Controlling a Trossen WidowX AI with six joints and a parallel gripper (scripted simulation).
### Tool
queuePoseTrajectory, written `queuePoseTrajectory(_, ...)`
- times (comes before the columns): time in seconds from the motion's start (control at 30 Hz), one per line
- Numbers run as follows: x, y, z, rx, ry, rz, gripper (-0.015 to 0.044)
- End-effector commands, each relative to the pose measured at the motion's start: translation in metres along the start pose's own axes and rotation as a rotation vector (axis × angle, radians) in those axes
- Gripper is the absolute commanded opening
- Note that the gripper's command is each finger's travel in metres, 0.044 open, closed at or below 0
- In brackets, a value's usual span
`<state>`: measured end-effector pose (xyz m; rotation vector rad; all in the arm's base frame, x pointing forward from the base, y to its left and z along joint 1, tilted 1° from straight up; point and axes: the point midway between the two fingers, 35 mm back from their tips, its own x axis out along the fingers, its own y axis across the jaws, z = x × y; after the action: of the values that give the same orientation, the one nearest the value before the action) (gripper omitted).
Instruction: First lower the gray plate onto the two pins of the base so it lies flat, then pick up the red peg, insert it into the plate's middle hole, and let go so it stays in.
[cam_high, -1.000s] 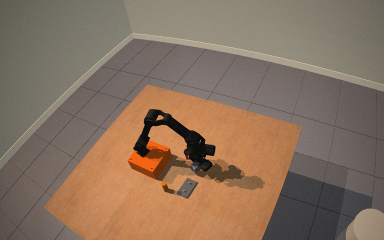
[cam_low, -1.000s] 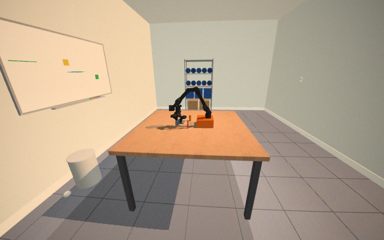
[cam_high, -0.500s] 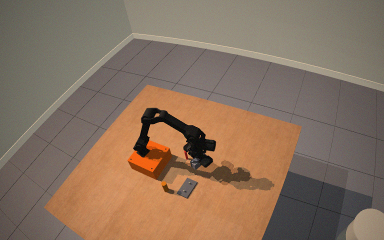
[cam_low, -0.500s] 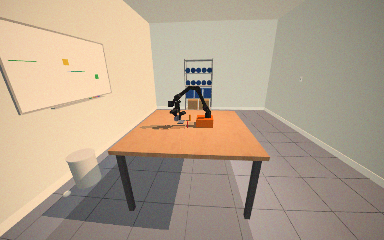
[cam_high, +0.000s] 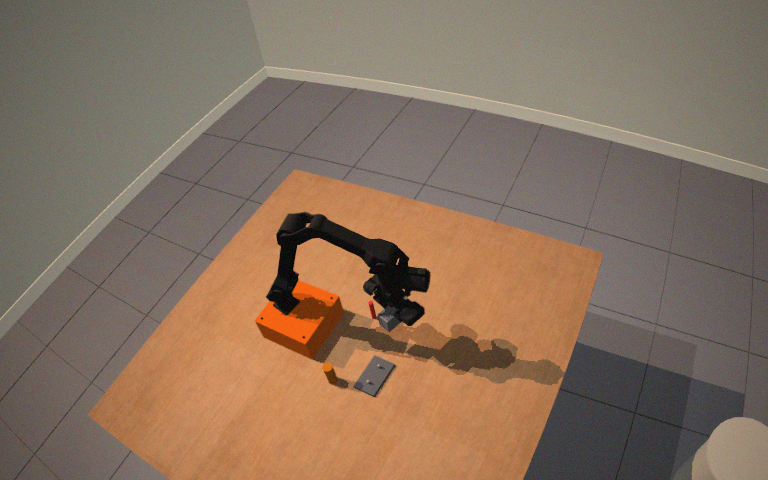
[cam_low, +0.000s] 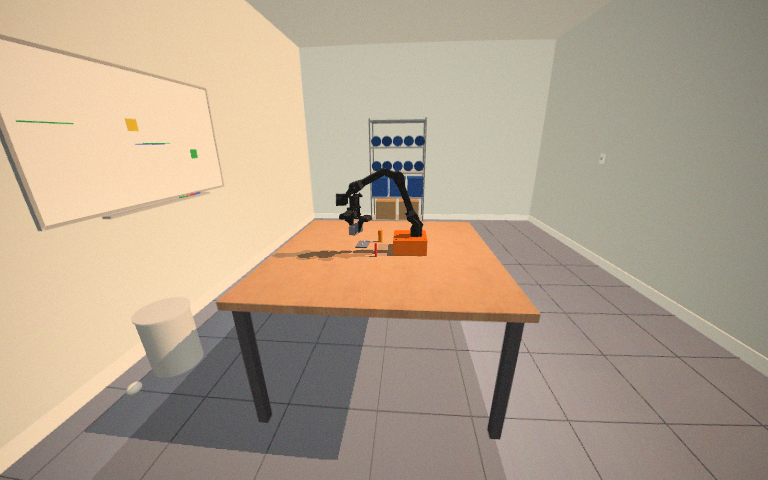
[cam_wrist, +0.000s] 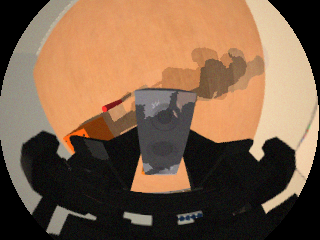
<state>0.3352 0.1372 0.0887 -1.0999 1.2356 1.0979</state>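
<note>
My gripper is shut on the gray plate and holds it above the table. The plate's holes are dim in the wrist view, and I cannot tell how level it is. The flat gray base lies on the table with two short pins pointing up, away from the held plate. The red peg stands upright on the table, between the orange block and the gripper. The base is not visible in the wrist view.
The orange block under the arm stands beside the peg. An orange cylinder stands upright close to the gray base. The arm's shadow falls across the wooden table.
</note>
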Motion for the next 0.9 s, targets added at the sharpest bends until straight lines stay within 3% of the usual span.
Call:
queuePoseTrajectory(0.0,-0.009,0.0,-0.001,-0.006,0.0,-0.01,0.0)
queuePoseTrajectory(0.87,0.031,-0.026,-0.067,-0.143,0.006,-0.011,0.0)
